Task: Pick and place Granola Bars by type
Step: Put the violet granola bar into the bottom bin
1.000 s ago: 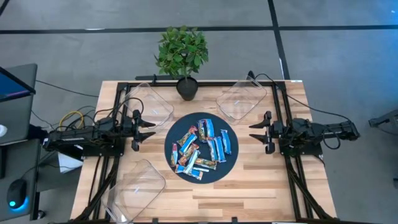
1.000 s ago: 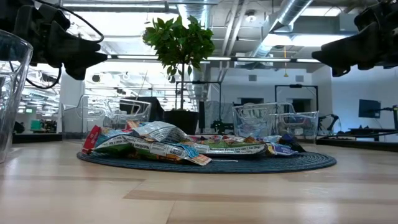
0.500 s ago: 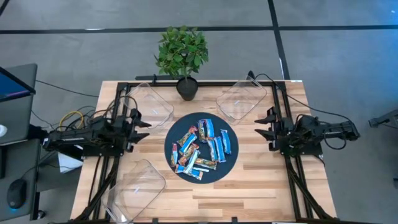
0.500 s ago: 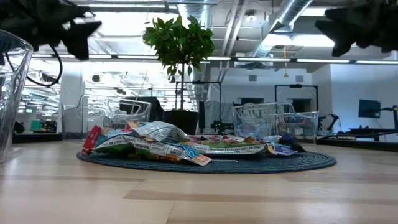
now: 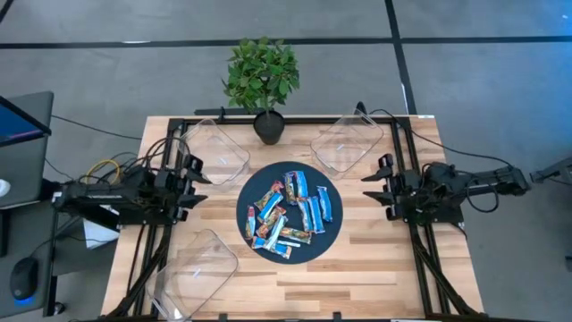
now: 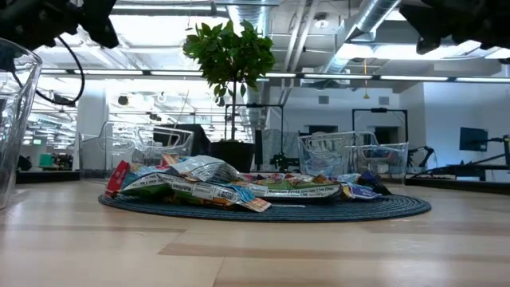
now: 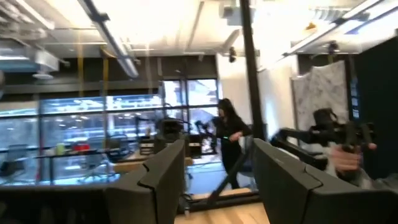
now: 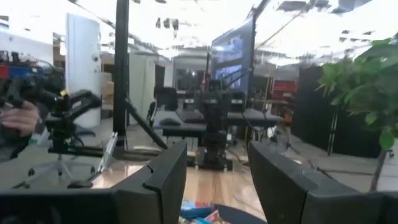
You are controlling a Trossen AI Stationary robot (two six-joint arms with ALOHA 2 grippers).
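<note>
The granola bars [image 5: 290,213] lie heaped on a dark round mat [image 5: 318,247] at the table's middle. Most are blue-and-white, and some at the heap's left are orange or red. The low view shows the granola bars [image 6: 215,185] as a flat pile. My left gripper [image 5: 195,182] hovers open to the left of the mat, raised above the table. My right gripper [image 5: 374,185] hovers open to its right, equally high. Both left gripper [image 7: 217,180] and right gripper [image 8: 216,180] point level across the table. The bars [image 8: 198,211] peek out below the right fingers.
Three clear plastic trays stand around the mat: one at the far left [image 5: 219,149], one at the far right [image 5: 347,143], one at the near left [image 5: 201,264]. A potted plant [image 5: 264,79] stands at the far edge. People show in the room beyond.
Both grippers have risen, climbing to the top edge of the low view. The left gripper has drawn back a little toward the table's left edge. The bars have not moved.
</note>
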